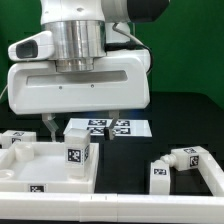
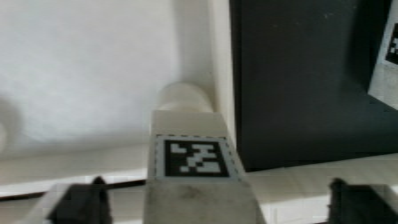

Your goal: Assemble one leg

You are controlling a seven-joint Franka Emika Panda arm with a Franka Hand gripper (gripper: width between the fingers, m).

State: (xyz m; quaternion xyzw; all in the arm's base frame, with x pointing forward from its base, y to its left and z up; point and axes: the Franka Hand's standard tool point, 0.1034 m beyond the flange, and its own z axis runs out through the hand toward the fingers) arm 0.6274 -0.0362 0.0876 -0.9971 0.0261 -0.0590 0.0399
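Note:
A leg (image 1: 78, 148), a short white post with a black-and-white tag on its side, stands upright on the near right corner of the large white panel (image 1: 20, 168). My gripper (image 1: 81, 122) hangs just above it, open, with one finger on each side of the leg's top and a gap on both sides. In the wrist view the leg (image 2: 192, 150) fills the middle between my two dark fingertips (image 2: 80, 202), and the panel (image 2: 89, 70) lies behind it. My gripper (image 2: 214, 205) touches nothing.
Two more white tagged posts (image 1: 160, 176) (image 1: 190, 160) lie at the exterior view's right, and another (image 1: 18, 138) at the left behind the panel. The marker board (image 1: 110, 127) lies on the black table behind the gripper and does not show in the wrist view (image 2: 388, 60).

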